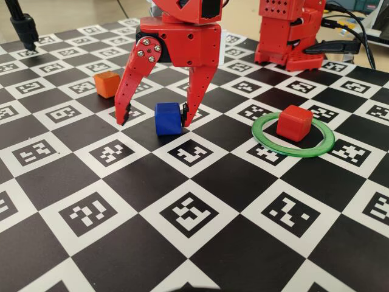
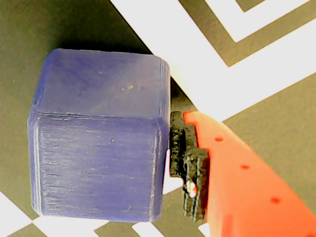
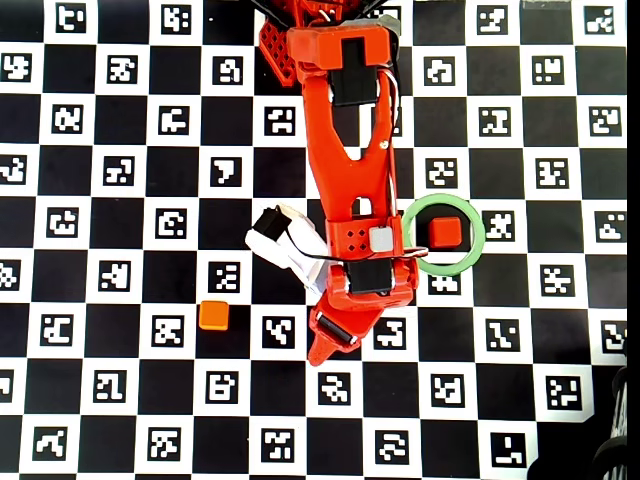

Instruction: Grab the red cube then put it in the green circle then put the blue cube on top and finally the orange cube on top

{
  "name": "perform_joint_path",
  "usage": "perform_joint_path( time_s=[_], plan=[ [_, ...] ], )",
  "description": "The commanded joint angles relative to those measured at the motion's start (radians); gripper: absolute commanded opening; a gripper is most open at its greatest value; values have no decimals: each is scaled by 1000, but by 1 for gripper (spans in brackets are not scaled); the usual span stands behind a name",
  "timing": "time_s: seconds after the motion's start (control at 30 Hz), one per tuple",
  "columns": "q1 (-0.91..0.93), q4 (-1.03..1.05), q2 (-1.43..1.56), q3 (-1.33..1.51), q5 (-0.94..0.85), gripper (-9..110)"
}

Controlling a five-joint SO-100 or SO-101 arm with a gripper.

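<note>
Straddling the blue cube (image 1: 168, 118), the red pincer (image 1: 155, 119) stands spread wide, one fingertip (image 2: 190, 168) just beside the cube's side, the other well clear. Right of the blue cube in the fixed view, the red cube (image 1: 295, 121) sits inside the green circle (image 1: 293, 148); the orange cube (image 1: 107, 84) rests behind-left on the checkered desk (image 1: 200, 231)

The scene is lit brightly and evenly in the fixed and overhead views, with only soft, short shadows cast on the counter (image 1: 200, 243) beneath the end effector (image 1: 157, 118). No glare is seen on the matte dark squares nearest the fixed camera. In the wrist view the blue cube (image 2: 98, 133), just beside the end effector's fingertip (image 2: 190, 168), is rendered pale and slightly soft, and a dark shadow is thrown beyond it.
</note>
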Motion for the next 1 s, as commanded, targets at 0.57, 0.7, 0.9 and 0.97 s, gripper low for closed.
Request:
perform_joint_path(
  time_s=[0.57,0.7,0.9,0.97],
  plan=[
    [6,40,101,-44,-40,13],
    [6,80,137,-46,-78,13],
    [3,152,227,-28,-156,13],
    [-2,181,256,-29,-167,13]
  ],
)
